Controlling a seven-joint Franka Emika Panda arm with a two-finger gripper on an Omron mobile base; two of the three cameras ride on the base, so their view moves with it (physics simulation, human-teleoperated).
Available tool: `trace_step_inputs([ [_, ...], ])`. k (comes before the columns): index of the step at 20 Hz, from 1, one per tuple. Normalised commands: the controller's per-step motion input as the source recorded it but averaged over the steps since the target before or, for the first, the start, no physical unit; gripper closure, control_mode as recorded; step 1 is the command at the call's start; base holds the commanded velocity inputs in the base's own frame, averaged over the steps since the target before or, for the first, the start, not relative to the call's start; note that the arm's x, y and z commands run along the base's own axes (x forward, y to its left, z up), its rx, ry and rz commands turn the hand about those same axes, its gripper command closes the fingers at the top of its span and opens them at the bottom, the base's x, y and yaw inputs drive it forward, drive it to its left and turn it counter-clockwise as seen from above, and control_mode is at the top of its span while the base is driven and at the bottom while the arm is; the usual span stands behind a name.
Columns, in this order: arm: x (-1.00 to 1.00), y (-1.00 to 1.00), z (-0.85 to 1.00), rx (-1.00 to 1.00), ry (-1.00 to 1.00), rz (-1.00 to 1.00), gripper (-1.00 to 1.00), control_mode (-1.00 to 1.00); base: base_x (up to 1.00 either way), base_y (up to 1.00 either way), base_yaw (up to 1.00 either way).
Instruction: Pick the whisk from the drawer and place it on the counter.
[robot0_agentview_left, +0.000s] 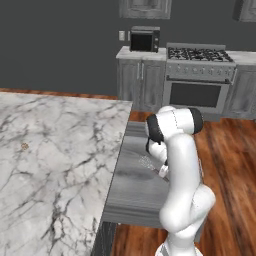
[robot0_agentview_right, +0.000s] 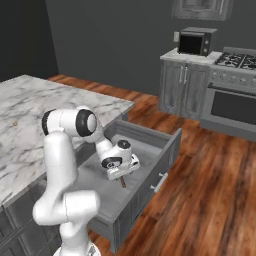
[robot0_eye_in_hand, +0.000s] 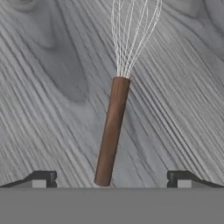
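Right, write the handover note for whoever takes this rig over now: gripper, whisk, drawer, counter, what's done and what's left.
Gripper: open, down inside the drawer, fingertips either side of the whisk's handle end, nothing gripped.
Whisk: lying flat on the drawer floor, wire head pointing away from the hand.
Drawer: pulled open beside the counter.
Done: drawer open, hand lined up over the handle.
Left: close on the handle, lift the whisk out, set it on the counter.

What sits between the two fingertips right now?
In the hand view the whisk handle's lower end lies midway between the open gripper's fingertips, on the bare drawer floor; nothing else is in the gap.
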Motion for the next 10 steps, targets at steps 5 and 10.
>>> trace_step_inputs([
  [5, 0.00, -0.03, -0.76, 0.00, 0.01, 0.00, -1.00, -1.00, 0.00, 0.00, 0.00],
  [10, 0.00, 0.07, -0.80, 0.00, 0.00, 0.00, -1.00, -1.00, 0.00, 0.00, 0.00],
])
